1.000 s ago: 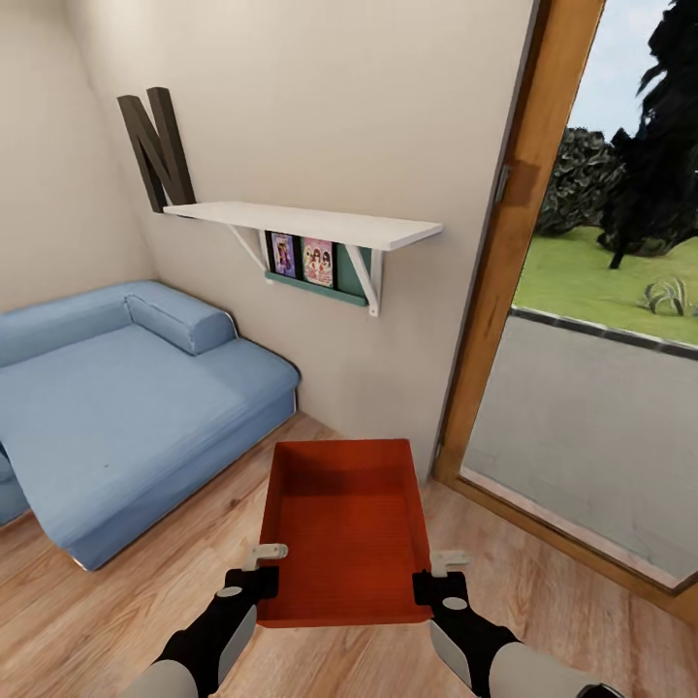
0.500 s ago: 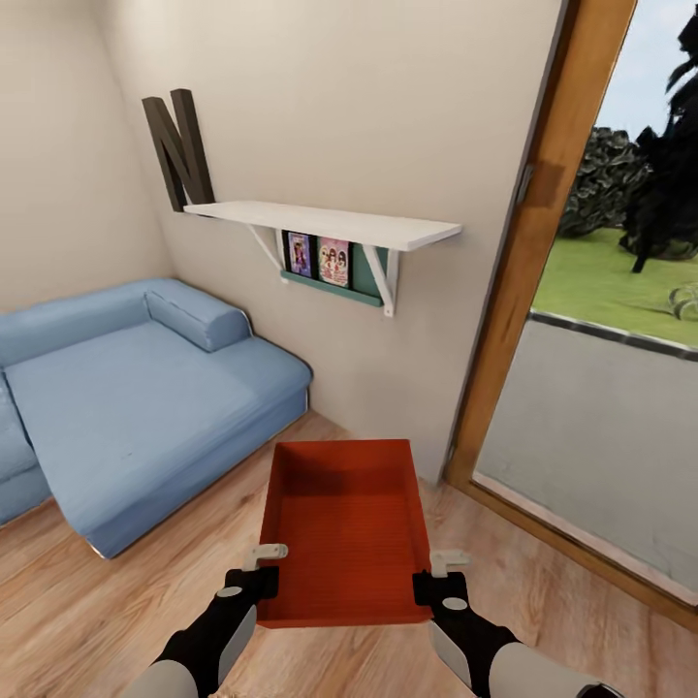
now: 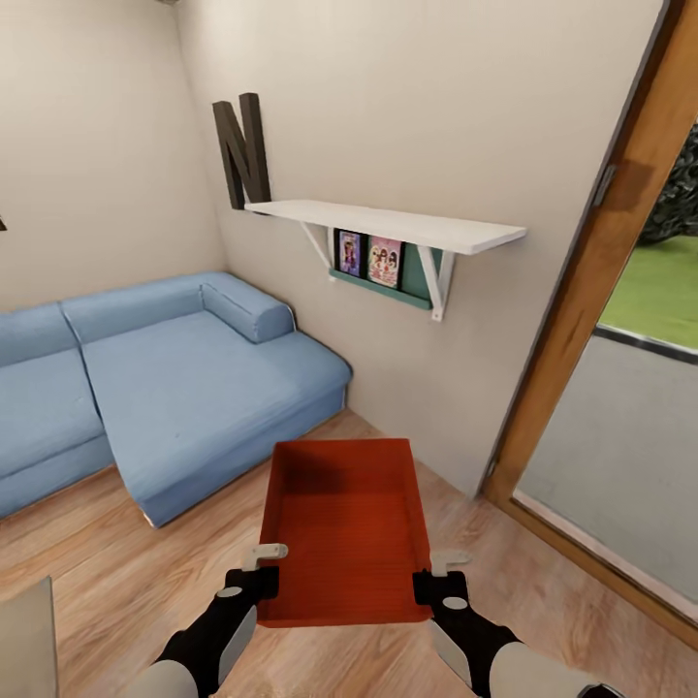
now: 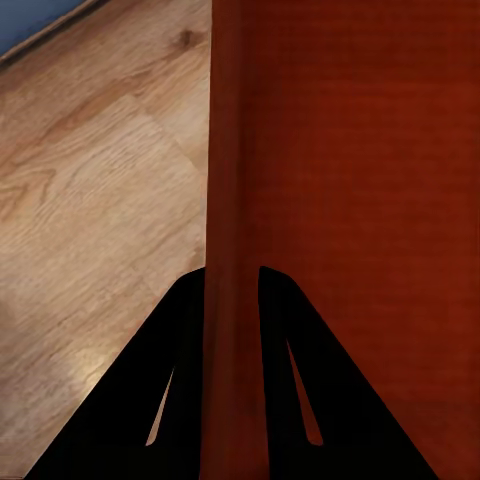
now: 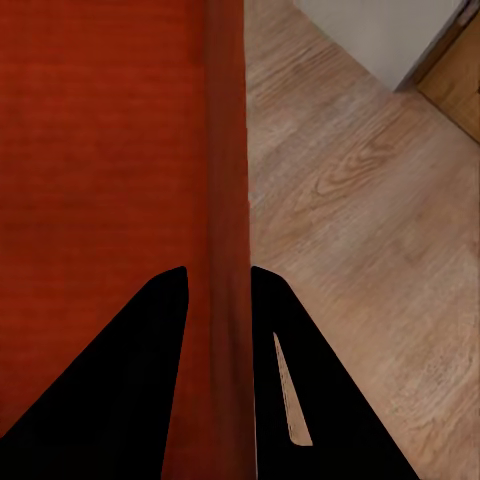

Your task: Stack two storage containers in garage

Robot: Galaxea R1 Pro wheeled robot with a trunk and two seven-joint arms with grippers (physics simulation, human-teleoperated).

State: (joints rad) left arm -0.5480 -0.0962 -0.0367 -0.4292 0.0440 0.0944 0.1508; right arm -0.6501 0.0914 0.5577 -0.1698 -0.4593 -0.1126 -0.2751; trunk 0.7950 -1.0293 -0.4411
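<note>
One orange-red storage container [image 3: 344, 528] hangs level above the living room's wood-plank floor [image 3: 126, 582], empty inside. My left gripper [image 3: 264, 572] is shut on its left wall near the front corner. My right gripper [image 3: 431, 577] is shut on the right wall near the other front corner. In the left wrist view the container's wall [image 4: 232, 250] runs between the two dark fingers [image 4: 185, 330]. The right wrist view shows the opposite wall [image 5: 225, 200] clamped the same way between the fingers [image 5: 270, 330].
A blue sofa [image 3: 165, 378] stands at the left against beige walls. A white shelf [image 3: 388, 225] with a dark letter N [image 3: 242, 150] juts from the wall ahead. A wood-framed glass door [image 3: 620, 320] is at the right. A pale object's corner [image 3: 24, 640] shows bottom left.
The whole view has swung left: sofa, shelf and door frame have shifted right in the picture. The container stays held in both grippers at the same spot before me.
</note>
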